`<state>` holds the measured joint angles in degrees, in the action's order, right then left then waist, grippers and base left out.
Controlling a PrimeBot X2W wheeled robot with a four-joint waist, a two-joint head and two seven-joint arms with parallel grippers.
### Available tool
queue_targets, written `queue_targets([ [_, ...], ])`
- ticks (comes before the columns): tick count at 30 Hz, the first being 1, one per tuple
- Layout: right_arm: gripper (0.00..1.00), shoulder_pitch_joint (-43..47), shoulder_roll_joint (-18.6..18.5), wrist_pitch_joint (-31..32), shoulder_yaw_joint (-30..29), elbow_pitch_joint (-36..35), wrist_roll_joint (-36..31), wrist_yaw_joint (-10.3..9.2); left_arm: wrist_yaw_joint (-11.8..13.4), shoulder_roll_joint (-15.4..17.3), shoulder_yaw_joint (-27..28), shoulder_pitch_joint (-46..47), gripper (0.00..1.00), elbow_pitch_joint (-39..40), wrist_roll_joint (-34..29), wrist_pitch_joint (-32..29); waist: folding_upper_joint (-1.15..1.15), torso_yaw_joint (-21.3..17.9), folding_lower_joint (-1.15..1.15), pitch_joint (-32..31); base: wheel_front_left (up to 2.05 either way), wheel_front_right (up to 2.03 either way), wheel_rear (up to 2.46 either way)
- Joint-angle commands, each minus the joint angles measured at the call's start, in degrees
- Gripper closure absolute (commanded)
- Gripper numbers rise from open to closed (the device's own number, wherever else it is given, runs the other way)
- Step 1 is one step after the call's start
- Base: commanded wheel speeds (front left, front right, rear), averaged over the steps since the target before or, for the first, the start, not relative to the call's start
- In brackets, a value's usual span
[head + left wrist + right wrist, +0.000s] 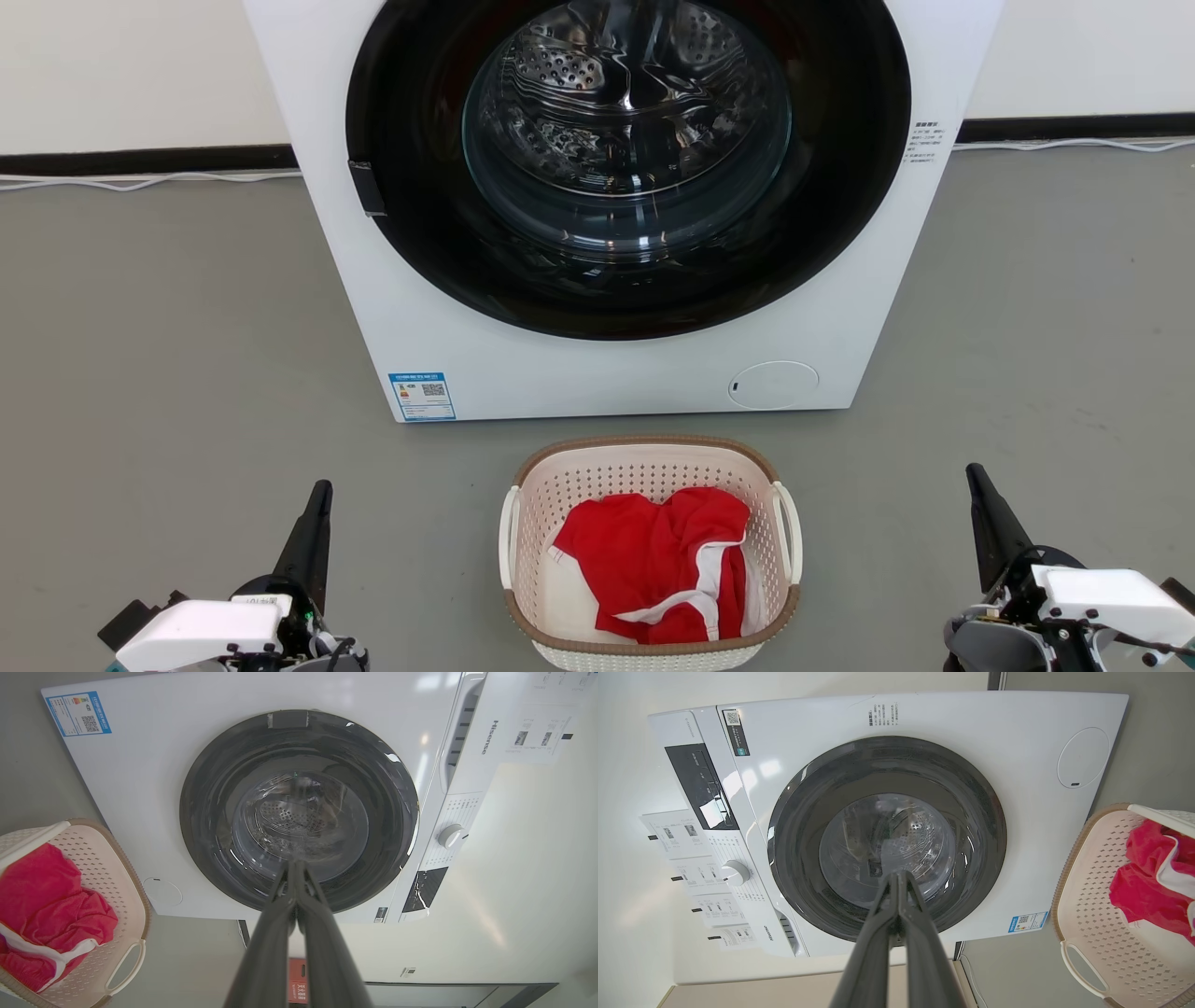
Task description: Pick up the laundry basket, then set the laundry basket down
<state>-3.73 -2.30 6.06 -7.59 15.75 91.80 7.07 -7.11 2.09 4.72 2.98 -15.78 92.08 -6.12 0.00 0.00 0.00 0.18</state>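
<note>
My left jaws and right jaws are pressed shut, holding nothing. The laundry basket (648, 439) sits on the floor (187, 373) between them, apart from both. Uneven grips on its handles (509, 537) could tip it and spill the red garment (653, 551).

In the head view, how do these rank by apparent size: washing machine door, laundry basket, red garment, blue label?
Largest to smallest:
washing machine door
laundry basket
red garment
blue label

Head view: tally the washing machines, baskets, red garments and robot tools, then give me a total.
Washing machine: 1
Laundry basket: 1
Red garment: 1
Tools: 2, left tool and right tool
Total: 5
</note>
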Motion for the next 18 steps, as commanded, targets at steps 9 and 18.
queue_targets([
  [9,1.00,-2.45,-0.58,0.43,1.06,-1.72,0.36,0.42,-0.37,0.78,1.80,3.21,1.00,1.72,0.08,-0.36,0.00,0.00,0.00,0.00,0.00,0.00,0.00],
  [18,1.00,-2.45,-0.58,0.43,1.06,-1.73,0.37,0.42,-0.37,0.78,1.80,3.21,1.00,1.73,0.08,-0.36,0.00,0.00,0.00,0.00,0.00,0.00,0.00],
])
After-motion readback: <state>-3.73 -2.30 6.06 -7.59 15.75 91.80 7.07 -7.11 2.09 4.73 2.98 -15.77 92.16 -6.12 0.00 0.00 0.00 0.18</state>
